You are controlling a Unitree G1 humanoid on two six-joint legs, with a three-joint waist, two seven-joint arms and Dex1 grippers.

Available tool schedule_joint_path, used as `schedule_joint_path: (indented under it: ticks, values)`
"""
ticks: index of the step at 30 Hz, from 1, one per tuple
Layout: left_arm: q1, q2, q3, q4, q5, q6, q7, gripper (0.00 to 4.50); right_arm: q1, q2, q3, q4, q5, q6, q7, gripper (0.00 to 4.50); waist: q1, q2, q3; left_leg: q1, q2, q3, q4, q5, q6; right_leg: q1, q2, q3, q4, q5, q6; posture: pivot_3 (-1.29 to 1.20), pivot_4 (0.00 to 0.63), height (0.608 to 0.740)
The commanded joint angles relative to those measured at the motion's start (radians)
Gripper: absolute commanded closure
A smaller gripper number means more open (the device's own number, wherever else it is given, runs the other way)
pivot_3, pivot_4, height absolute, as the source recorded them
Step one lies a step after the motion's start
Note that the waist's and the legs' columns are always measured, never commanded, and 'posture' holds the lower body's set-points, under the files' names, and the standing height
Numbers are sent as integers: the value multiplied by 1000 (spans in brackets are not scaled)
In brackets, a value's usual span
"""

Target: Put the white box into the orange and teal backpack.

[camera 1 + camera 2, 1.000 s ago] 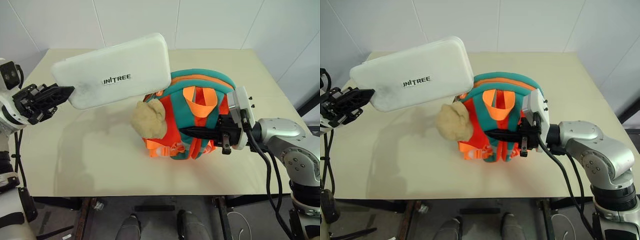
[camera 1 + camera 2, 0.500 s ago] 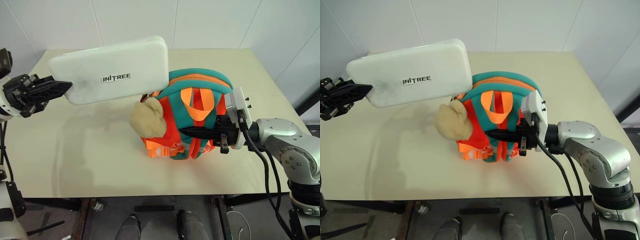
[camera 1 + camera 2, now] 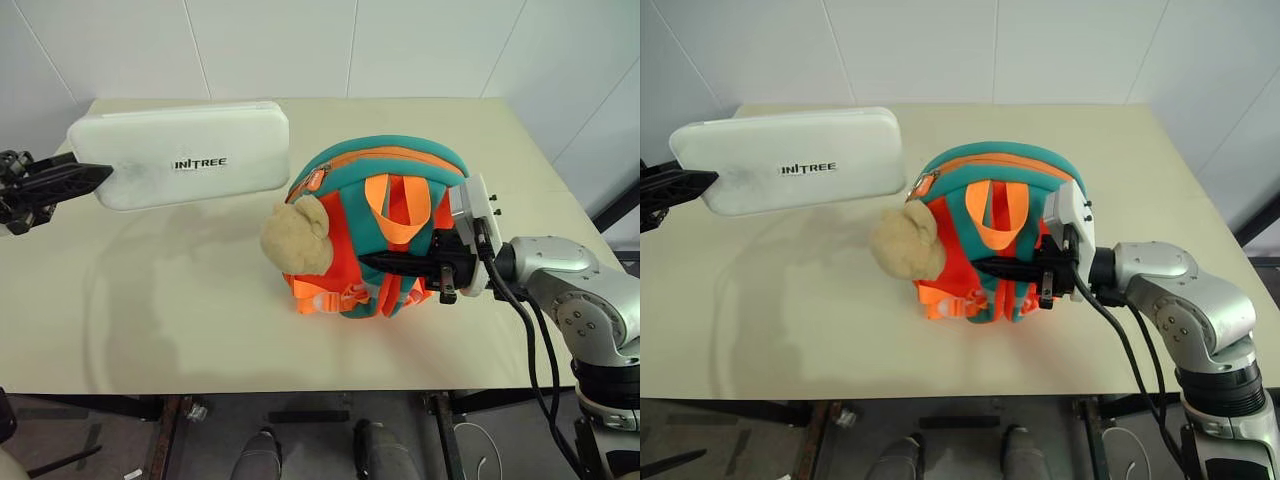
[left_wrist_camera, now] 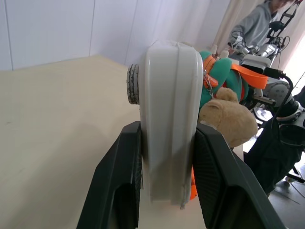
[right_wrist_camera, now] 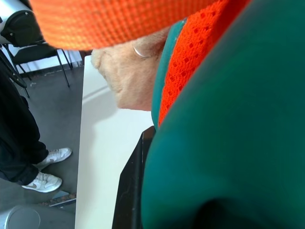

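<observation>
Now, on the far left, the left tool point(image 3: 72, 181) is clamped on one short end of the white box point(image 3: 180, 167), which hangs level above the worktop point(image 3: 180, 310), off to the left of the orange and teal backpack point(image 3: 385, 225) and not touching it. From the left wrist, the box sits squarely between the two black fingers point(image 4: 119, 186), one on each broad face.

Moving right, the beige plush point(image 3: 296, 238) hangs on the backpack's left side. The backpack stands upright near the worktop's middle, and an orange zip line runs along its top arch; whether that opening is already parted I cannot tell.

On the right, the right tool point(image 3: 400, 264) is clenched on the straps at the backpack's front, steadying it.

For the step in hand, which I judge to be lining the box up for insertion:
- keep the right tool's grip firm so the bag does not tip;
- lead with the box's free end, aiming for the arch;
- pass above the plush rather than into it;
- let go only once the box is well inside.
</observation>
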Motion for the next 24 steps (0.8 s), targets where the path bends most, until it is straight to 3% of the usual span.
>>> schedule_joint_path:
  ticks: [1, 6, 17, 24]
  values:
    - [21, 33, 20, 0, -57, -19, -112, 3337, -17, 6, -3, -6, -2, -28, 13, 4500, 0, 0, 0, 0, 0, 0, 0, 0, 0, 0, 0, 0, 0, 0, 0, 0, 150, 740]
    - [121, 78, -8, 5, -107, -72, -112, 3337, -15, 9, -1, -1, -8, -32, 23, 4500, -4, 0, 0, 0, 1, 1, 0, 0, 0, -1, 0, 0, 1, 0, 0, 0, 150, 740]
    - [63, 83, -37, 34, -194, -116, -112, 3337, -18, 12, 6, 10, -19, -40, 32, 4500, 1, 0, 0, 0, 1, 1, 0, 0, 0, -1, 0, 0, 1, 0, -1, 0, 150, 740]
    - [105, 114, -85, -8, -234, -132, -112, 3337, -28, 15, 16, 25, -29, -43, 41, 4500, -3, 0, 0, 1, 1, 1, 0, 0, 0, -1, 0, 1, 2, -1, -1, 0, 150, 740]
